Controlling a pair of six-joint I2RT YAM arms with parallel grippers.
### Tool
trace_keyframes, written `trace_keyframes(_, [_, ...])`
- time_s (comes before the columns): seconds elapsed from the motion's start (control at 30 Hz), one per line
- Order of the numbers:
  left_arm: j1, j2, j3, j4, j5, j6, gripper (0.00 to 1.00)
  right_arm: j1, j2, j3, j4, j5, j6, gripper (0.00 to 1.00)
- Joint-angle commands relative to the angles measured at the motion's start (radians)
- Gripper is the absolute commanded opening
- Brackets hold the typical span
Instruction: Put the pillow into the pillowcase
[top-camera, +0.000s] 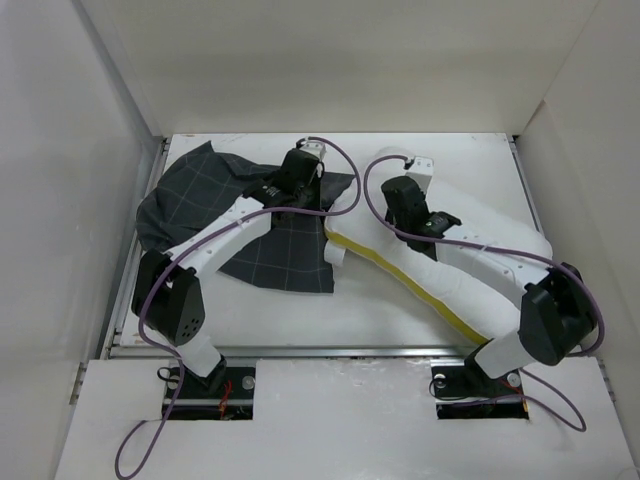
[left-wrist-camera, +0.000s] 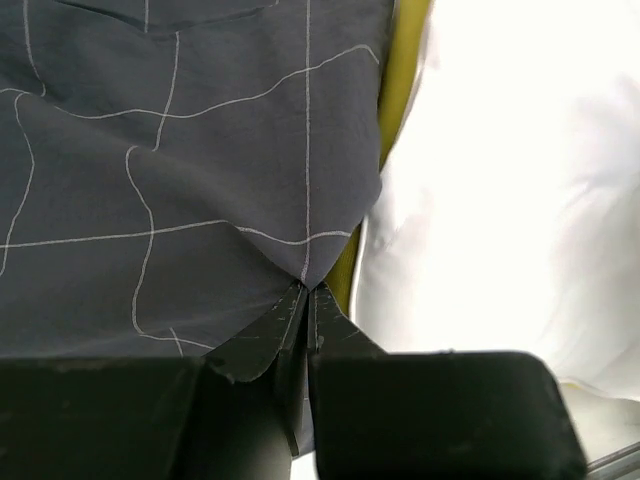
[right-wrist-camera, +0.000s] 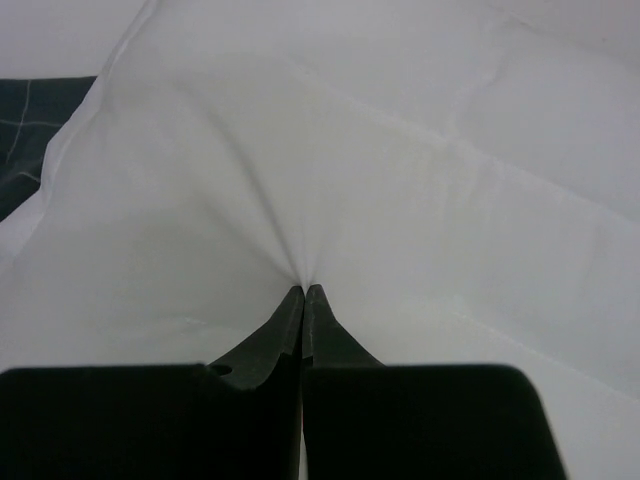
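Observation:
The dark grey checked pillowcase (top-camera: 215, 215) lies crumpled at the left of the table. The white pillow (top-camera: 470, 270) with its yellow piped edge lies slantwise at the right, its near-left end touching the pillowcase's right edge. My left gripper (top-camera: 312, 178) is shut on the pillowcase's edge (left-wrist-camera: 300, 200), pinching a fold right beside the pillow's yellow piping (left-wrist-camera: 400, 80). My right gripper (top-camera: 405, 195) is shut on the pillow's white cloth (right-wrist-camera: 330, 180), which puckers at the fingertips (right-wrist-camera: 290, 305). The pillowcase's corner shows at the far left of the right wrist view (right-wrist-camera: 25, 130).
White walls enclose the table on the left, back and right. A metal rail (top-camera: 330, 351) runs along the table's near edge, with both arm bases in front of it. Purple cables loop over both arms.

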Motion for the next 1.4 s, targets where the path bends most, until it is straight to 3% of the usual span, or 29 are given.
trace_keyframes(0.0, [-0.006, -0.056, 0.004, 0.001, -0.018, -0.005, 0.0, 0.0, -0.015, 0.058, 0.09, 0.12, 0.006, 0.0])
trace_keyframes(0.23, [-0.006, -0.056, 0.024, 0.01, 0.02, -0.005, 0.0, -0.02, 0.023, 0.053, 0.108, 0.129, -0.014, 0.0])
trace_keyframes(0.5, [-0.006, -0.056, 0.044, 0.01, 0.074, 0.004, 0.0, 0.121, 0.167, 0.193, 0.087, 0.133, 0.144, 0.0])
trace_keyframes(0.67, [-0.006, -0.027, 0.07, -0.005, 0.038, -0.007, 0.0, 0.19, 0.114, 0.188, 0.062, 0.118, 0.201, 0.0])
trace_keyframes(0.87, [0.028, -0.026, 0.07, -0.036, 0.023, -0.059, 0.0, 0.19, 0.064, 0.09, 0.024, 0.036, 0.299, 0.0])
trace_keyframes(1.1, [0.037, -0.098, -0.02, -0.089, -0.075, -0.137, 0.05, 0.209, 0.135, 0.012, 0.13, -0.191, 0.135, 0.19])
trace_keyframes(1.17, [0.046, -0.109, -0.033, -0.113, -0.098, -0.146, 0.16, 0.209, 0.118, -0.03, 0.163, -0.231, 0.112, 0.36])
trace_keyframes(1.23, [0.046, -0.128, -0.047, -0.138, -0.13, -0.157, 0.36, 0.209, 0.059, -0.044, 0.176, -0.248, 0.071, 0.55])
trace_keyframes(1.27, [0.046, -0.128, -0.047, -0.152, -0.141, -0.166, 0.52, 0.209, 0.032, -0.054, 0.185, -0.248, 0.057, 1.0])
trace_keyframes(1.37, [0.046, -0.138, -0.021, -0.152, -0.18, -0.166, 0.91, 0.195, -0.046, -0.038, 0.185, -0.208, 0.003, 1.0])
